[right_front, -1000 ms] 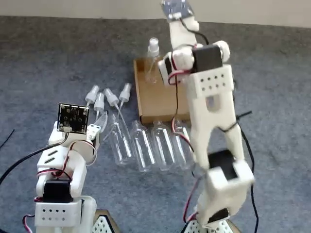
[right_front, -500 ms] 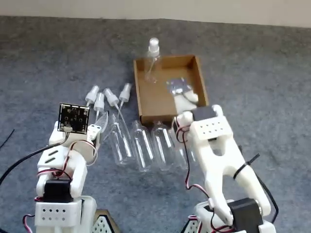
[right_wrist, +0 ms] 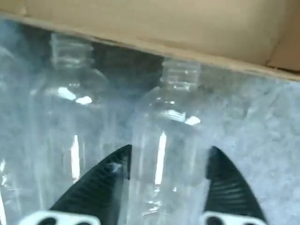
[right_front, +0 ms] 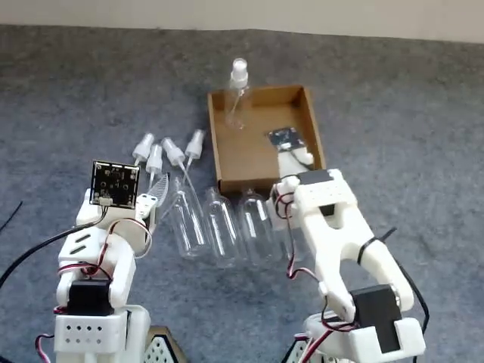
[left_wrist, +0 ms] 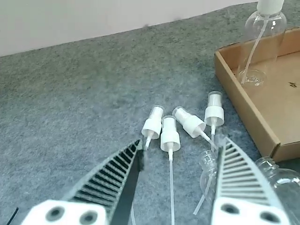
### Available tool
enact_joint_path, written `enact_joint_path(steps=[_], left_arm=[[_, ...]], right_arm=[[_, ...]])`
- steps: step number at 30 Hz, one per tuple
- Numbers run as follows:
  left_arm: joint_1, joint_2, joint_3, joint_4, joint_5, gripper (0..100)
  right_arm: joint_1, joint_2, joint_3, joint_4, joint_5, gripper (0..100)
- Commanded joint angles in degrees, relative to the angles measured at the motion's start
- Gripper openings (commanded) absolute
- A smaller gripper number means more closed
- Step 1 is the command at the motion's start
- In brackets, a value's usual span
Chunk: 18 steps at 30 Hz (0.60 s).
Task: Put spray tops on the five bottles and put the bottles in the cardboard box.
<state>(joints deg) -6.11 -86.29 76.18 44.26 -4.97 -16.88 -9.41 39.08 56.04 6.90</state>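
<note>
Cardboard box [right_front: 253,155], upper centre, holds one capped bottle [right_front: 237,106]. The right arm [right_front: 336,227] partly hides an uncapped bottle [right_wrist: 164,131]. Left gripper [left_wrist: 179,145] and right gripper [right_wrist: 169,152] gape.

The table [right_front: 68,98] has a grey, carpet-like surface that spreads under and on all sides of the left claw [left_wrist: 180,140]. Beyond the claw, past the table's far edge, stands a plain pale wall [left_wrist: 70,23]. The light is soft and even.

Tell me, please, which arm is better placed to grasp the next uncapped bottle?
Right, likely. The right claw hangs open astride an uncapped bottle lying before the cardboard box; the left claw is open by the spray tops.
</note>
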Motion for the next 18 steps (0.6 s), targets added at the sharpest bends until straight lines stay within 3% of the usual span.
enact_joint_path(steps=[1, 6, 11, 15, 18], left_arm=[[1.1, 0.0, -0.2, -1.5, -0.3, 23], [1.1, 0.0, -0.2, -1.5, -0.3, 23], [1.1, 0.0, -0.2, -1.5, -0.3, 23], [1.2, 0.0, -0.2, -1.5, -0.3, 23], [2.2, 0.0, -0.2, -1.5, -0.3, 23]], right_arm=[[7.4, -0.4, 0.0, -0.9, 0.5, 3.2], [19.4, -0.4, -0.4, 4.5, 11.7, 0.5], [35.7, 0.3, -3.7, 4.4, 20.2, 0.5], [45.2, 4.4, -10.2, 2.6, 23.1, 0.7], [47.5, 9.3, -13.8, 2.9, 23.4, 1.0]])
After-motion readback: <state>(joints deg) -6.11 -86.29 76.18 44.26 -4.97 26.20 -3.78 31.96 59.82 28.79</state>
